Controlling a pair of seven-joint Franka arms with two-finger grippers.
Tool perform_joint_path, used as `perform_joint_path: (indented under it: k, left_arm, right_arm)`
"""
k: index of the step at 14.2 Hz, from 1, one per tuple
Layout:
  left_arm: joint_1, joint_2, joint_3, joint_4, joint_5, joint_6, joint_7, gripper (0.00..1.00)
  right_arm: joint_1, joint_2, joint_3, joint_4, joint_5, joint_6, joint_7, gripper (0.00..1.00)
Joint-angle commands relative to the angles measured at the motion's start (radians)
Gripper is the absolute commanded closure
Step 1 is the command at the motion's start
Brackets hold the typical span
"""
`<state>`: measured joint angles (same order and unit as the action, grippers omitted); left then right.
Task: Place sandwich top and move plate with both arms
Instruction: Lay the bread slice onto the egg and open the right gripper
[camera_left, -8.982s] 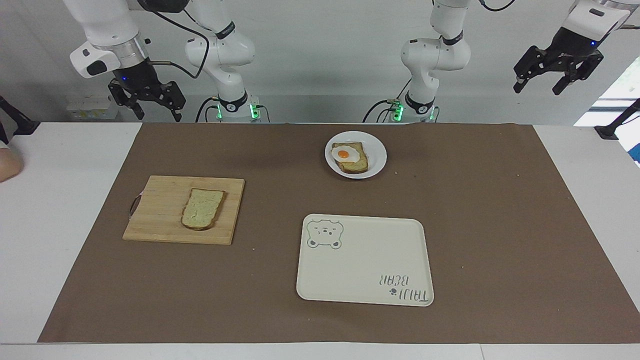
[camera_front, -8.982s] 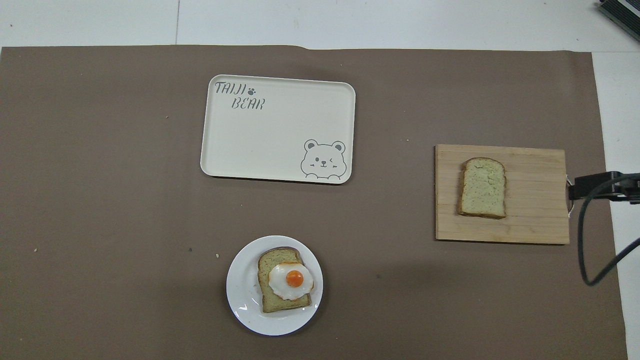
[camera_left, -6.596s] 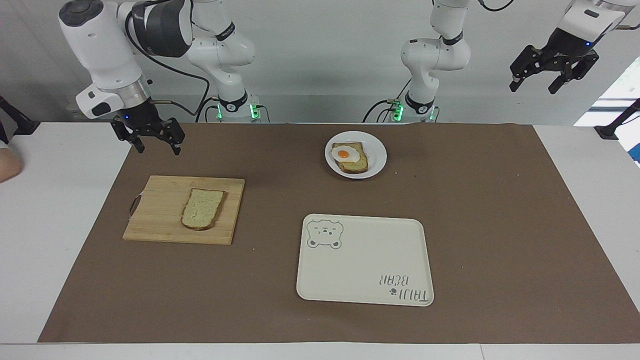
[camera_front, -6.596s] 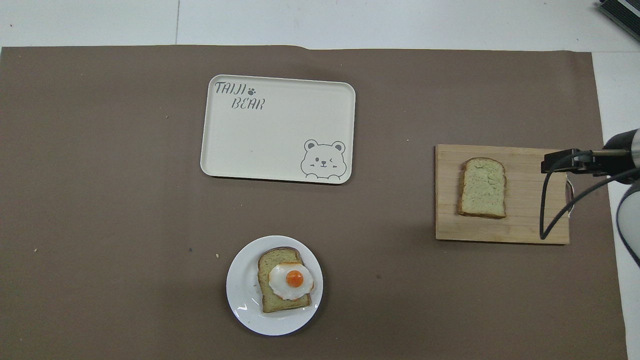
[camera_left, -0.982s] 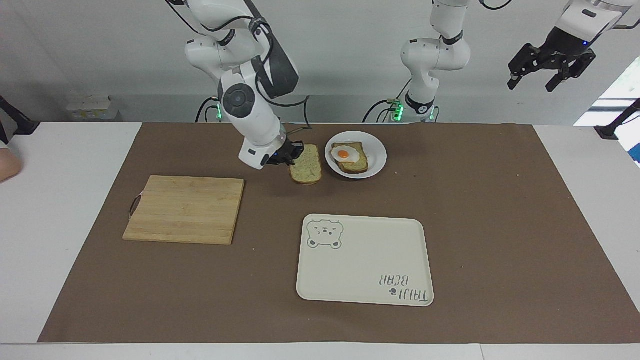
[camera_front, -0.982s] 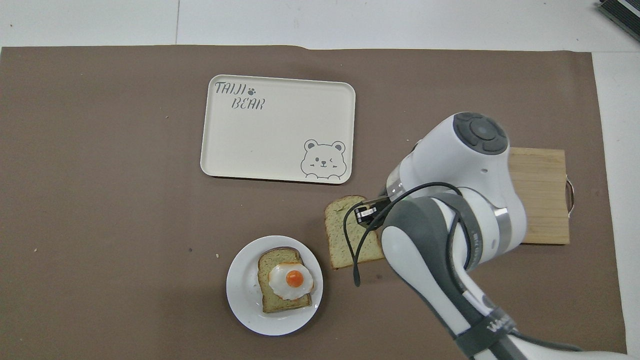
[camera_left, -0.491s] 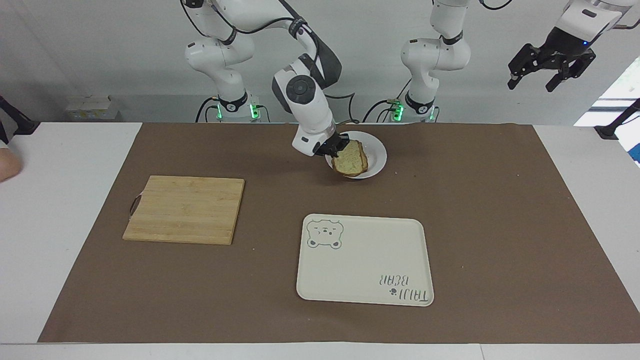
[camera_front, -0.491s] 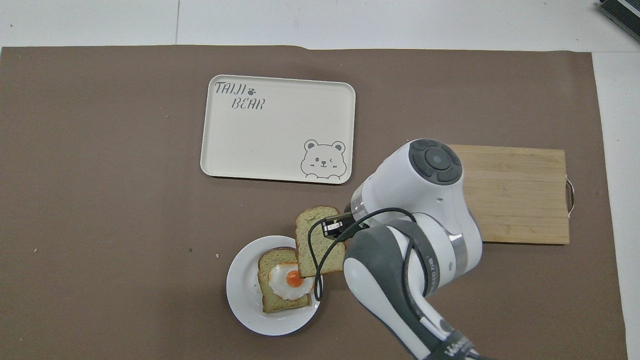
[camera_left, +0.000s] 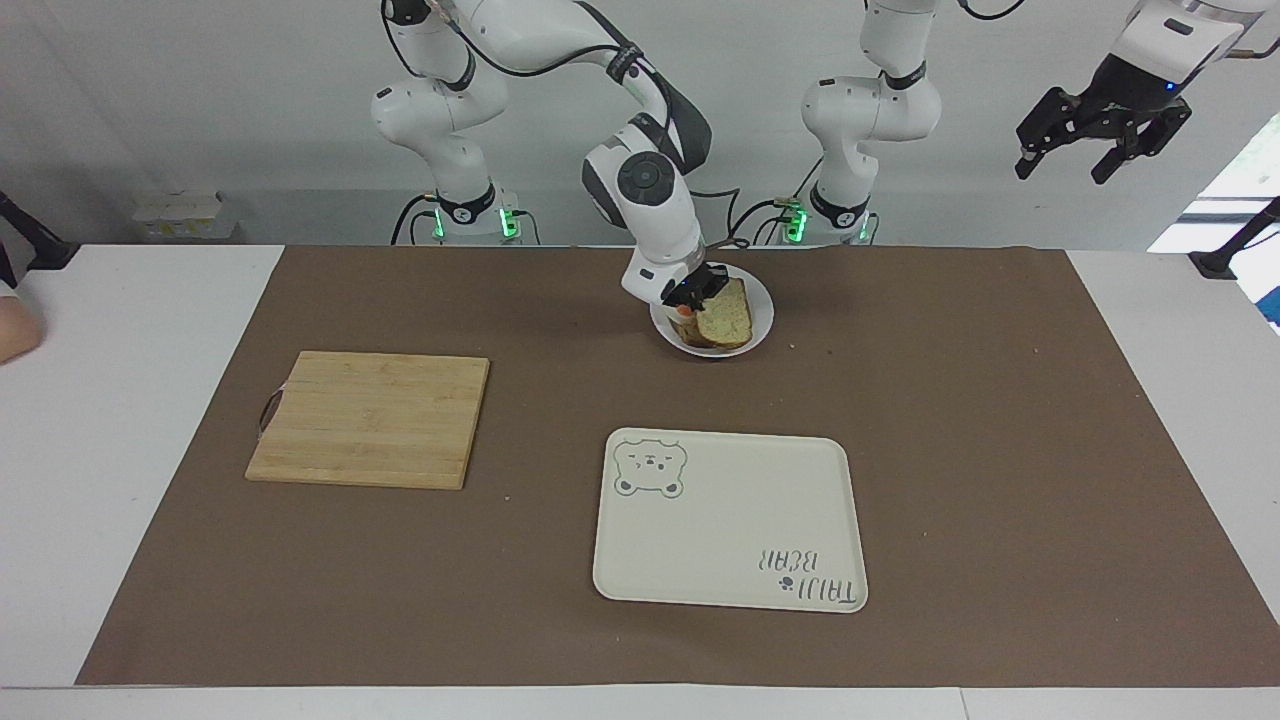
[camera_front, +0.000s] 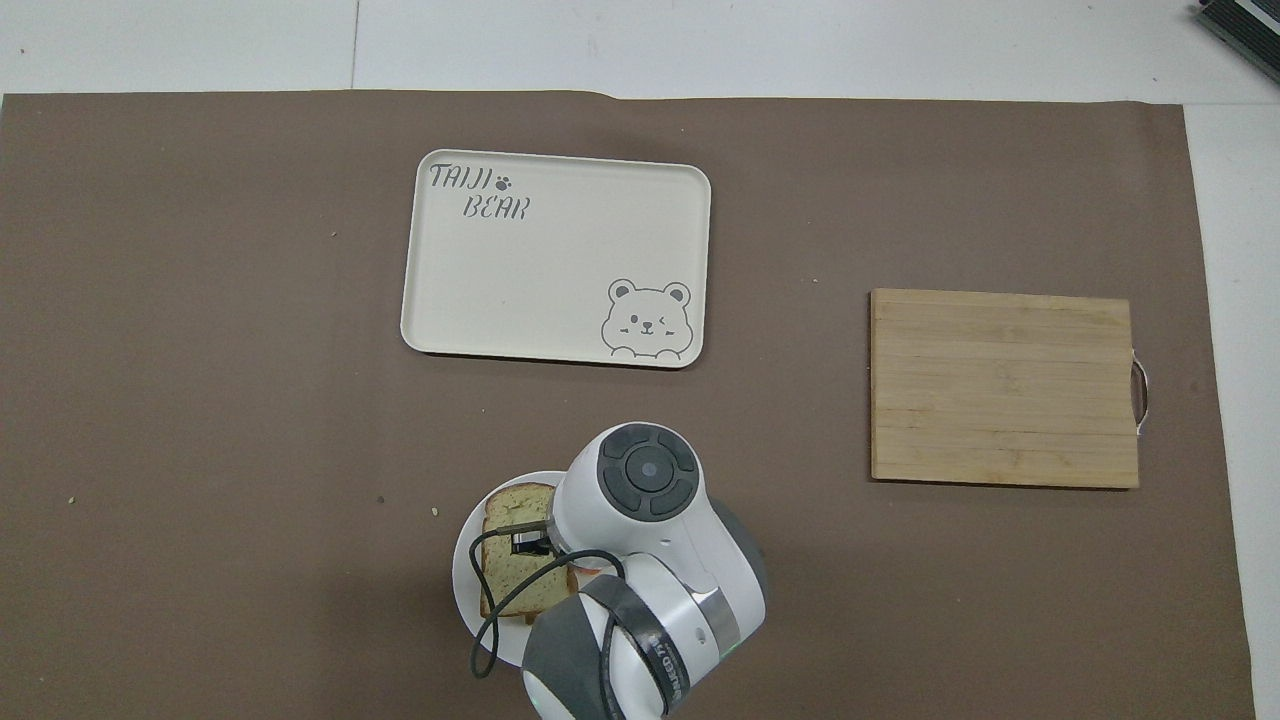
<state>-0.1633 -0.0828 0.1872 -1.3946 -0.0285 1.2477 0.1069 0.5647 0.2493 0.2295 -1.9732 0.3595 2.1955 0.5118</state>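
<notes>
Facing view: right end effector (camera_left: 697, 292) clamped on the edge of the top (camera_left: 728, 313), over the plate (camera_left: 762, 318) and the egg toast (camera_left: 690, 331) on it. Top tilted, lower edge apparently on or just above the toast, a bit of orange yolk showing just under the end effector; cannot tell whether in full contact. Left end effector (camera_left: 1100, 140) waiting high off the tabletop at its own arm's end, fingers spread, holding nothing. Board (camera_left: 372, 418) bare, well apart from the right end effector; tray (camera_left: 728, 520) also bare, well apart from both. Overhead view: top (camera_front: 515, 560) over the plate (camera_front: 466, 580), largely covering what lies beneath, with the right end effector (camera_front: 524, 542) at its edge and the arm's white housing hiding the plate's other half. Tray (camera_front: 555, 258) well apart from that end effector, bare; board (camera_front: 1003, 386) bare too. Judged progress: pick-up and carry done, placement nearly done but release still pending; afterwards, presumably both end effectors to the plate's rim and a shared carry, most likely to the tray. Roughly the first half close to finished, the plate move not yet begun.
</notes>
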Motion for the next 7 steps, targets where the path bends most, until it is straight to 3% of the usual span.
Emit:
perform_joint_path:
  k: [1,2,3,4,7]
  left_arm:
    - [0.004,-0.023,-0.002,-0.021,-0.013,-0.007,-0.007,0.00]
    - [0.004,-0.023,-0.002,-0.021,-0.013,-0.005,-0.007,0.00]
    - [0.004,-0.023,-0.002,-0.021,-0.013,-0.005,-0.007,0.00]
    - [0.004,-0.023,-0.002,-0.021,-0.013,-0.007,-0.007,0.00]
    - [0.004,-0.023,-0.002,-0.021,-0.013,-0.005,-0.007,0.00]
  right_arm:
    - [0.003,-0.015,-0.002,-0.033,0.027,0.009,0.014,1.00]
    - [0.003,-0.015,-0.002,-0.033,0.027,0.009,0.014,0.87]
    - [0.003,-0.015,-0.002,-0.032,0.027,0.006,0.007,0.39]
    - [0.003,-0.015,-0.006,-0.030,0.016,-0.002,-0.001,0.00]
    - [-0.015,-0.013,-0.015,-0.007,0.004,0.006,0.002,0.00]
